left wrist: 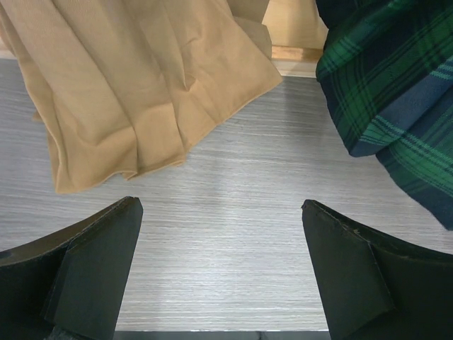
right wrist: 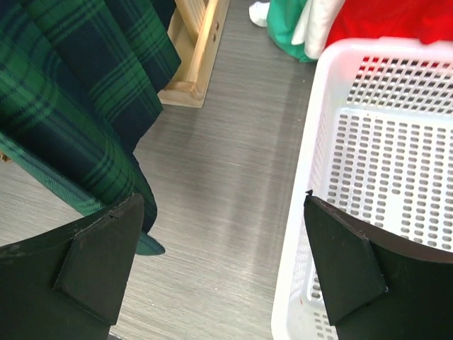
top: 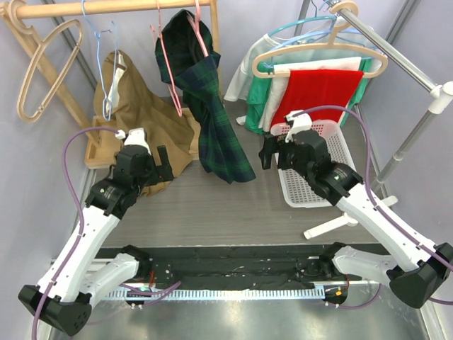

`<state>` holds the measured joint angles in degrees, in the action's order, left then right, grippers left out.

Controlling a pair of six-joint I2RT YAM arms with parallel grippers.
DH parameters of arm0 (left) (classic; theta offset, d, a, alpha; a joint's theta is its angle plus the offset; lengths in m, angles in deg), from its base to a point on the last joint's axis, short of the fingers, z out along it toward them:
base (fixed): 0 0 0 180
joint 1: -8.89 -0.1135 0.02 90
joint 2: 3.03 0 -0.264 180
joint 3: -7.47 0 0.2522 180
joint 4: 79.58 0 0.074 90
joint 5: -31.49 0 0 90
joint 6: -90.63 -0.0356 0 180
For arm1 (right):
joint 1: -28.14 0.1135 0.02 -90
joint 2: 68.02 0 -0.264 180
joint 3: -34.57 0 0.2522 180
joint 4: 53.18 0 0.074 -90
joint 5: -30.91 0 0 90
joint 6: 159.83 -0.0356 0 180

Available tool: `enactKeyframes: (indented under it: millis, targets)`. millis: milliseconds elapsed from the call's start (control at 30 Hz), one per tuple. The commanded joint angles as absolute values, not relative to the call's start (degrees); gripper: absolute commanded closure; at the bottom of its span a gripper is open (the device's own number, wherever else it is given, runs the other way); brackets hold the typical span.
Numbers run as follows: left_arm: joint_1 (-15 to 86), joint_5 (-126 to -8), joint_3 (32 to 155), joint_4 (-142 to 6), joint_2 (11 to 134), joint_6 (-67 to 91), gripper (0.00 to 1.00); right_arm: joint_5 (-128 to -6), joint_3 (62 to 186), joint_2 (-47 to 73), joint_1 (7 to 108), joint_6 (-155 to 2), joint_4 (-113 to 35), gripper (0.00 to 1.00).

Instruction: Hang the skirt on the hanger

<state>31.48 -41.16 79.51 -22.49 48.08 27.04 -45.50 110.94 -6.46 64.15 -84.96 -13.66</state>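
A green and navy plaid skirt (top: 212, 117) hangs from a pink hanger (top: 168, 67) on the wooden rail (top: 113, 8), its hem reaching the table. It also shows in the left wrist view as plaid skirt (left wrist: 396, 92) and in the right wrist view as plaid skirt (right wrist: 71, 99). A tan skirt (top: 141, 113) droops to its left by a light blue hanger (top: 106, 71). My left gripper (top: 157, 159) is open just below the tan skirt (left wrist: 141, 92), nothing between its fingers (left wrist: 92, 276). My right gripper (top: 274, 147) is open between the plaid skirt and the basket, holding nothing.
A white perforated basket (top: 320, 185) lies at the right, its wall (right wrist: 304, 177) beside my right finger. Behind it a metal stand (top: 396, 53) carries hangers with red (top: 318, 88), white and green clothes. A beige hanger (top: 42, 71) hangs far left. The wooden rack's foot (right wrist: 195, 57) stands near the plaid skirt.
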Motion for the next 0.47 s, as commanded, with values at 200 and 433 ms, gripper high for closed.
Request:
enactKeyframes:
  millis: [200,433]
  targets:
    - [31.7,-40.7,77.8,-26.8,42.9,29.4,0.00,-44.1,104.7,-12.7,64.3,-88.5,-17.7,0.00]
    - [31.7,-41.2,77.1,-27.2,42.2,30.0,0.00,-42.1,102.0,-13.4,64.3,-88.1,-18.4,0.00]
